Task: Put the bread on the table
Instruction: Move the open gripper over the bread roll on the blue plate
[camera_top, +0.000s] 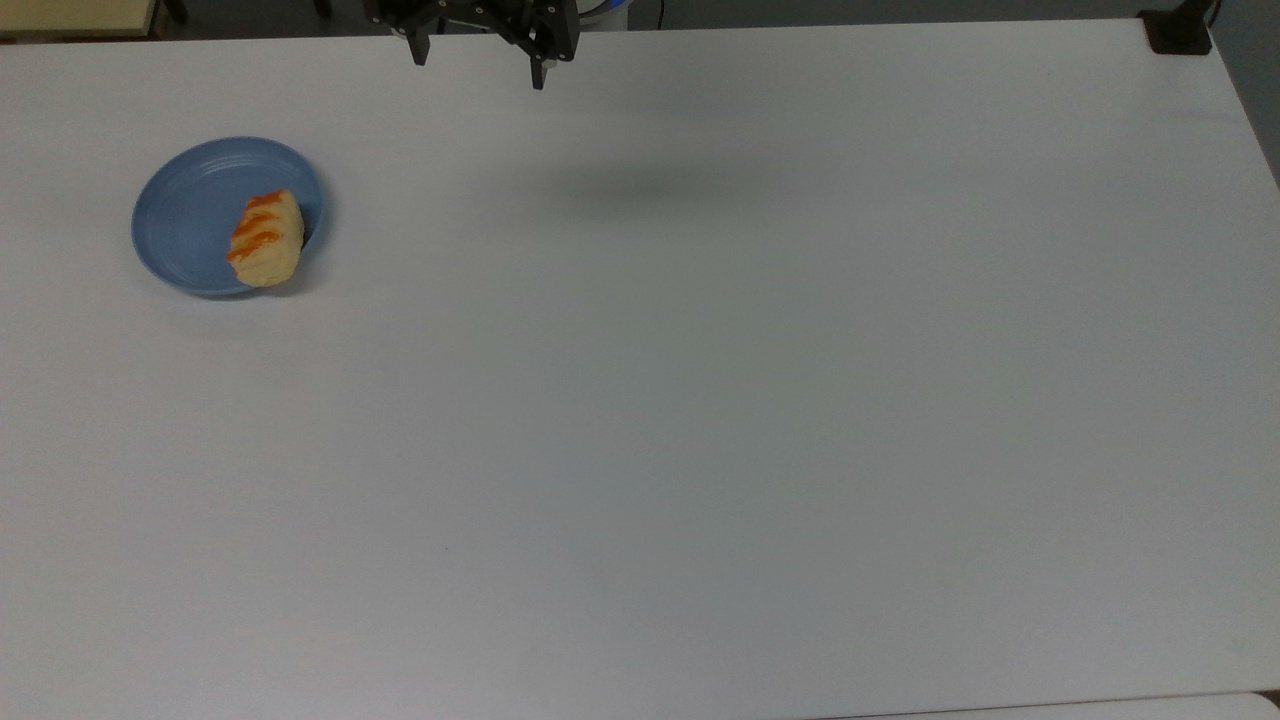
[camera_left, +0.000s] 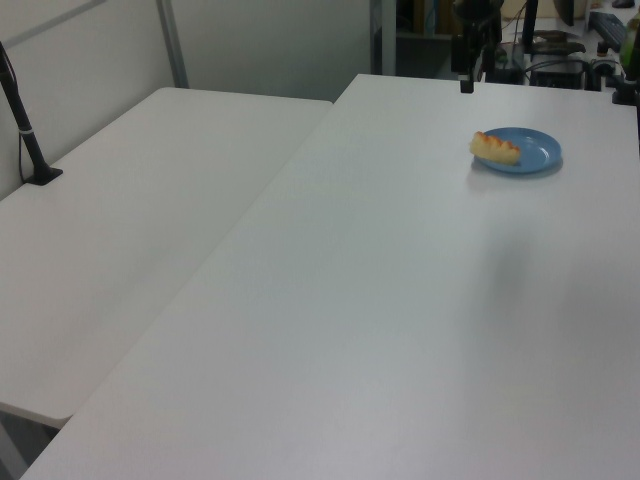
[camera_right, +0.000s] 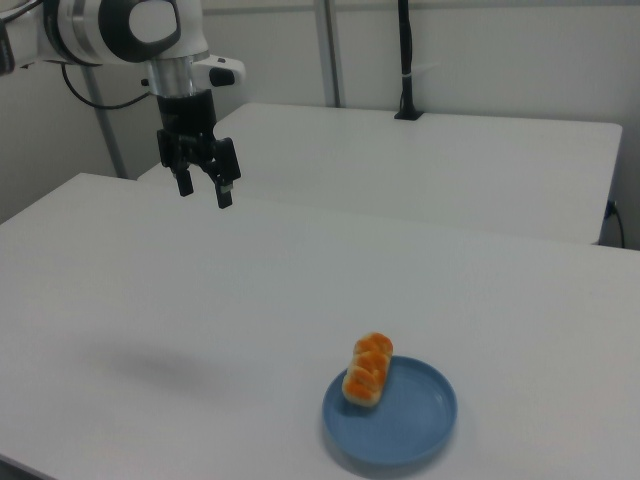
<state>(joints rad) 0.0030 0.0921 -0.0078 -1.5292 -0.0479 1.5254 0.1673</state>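
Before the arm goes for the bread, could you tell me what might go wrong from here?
1. The bread lies on the blue plate's rim, part overhanging, so a nudge might roll it off early.
2. The plate looks light; closing on the bread could drag or tip it.
3. The open gripper hangs high and far from the plate, so a long approach leaves room for misalignment.

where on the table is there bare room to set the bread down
Nearly all of the table is bare: everything to the top view's right of the blue plate, and below it. The bread leans on that plate's rim. The open gripper hangs above the far edge.
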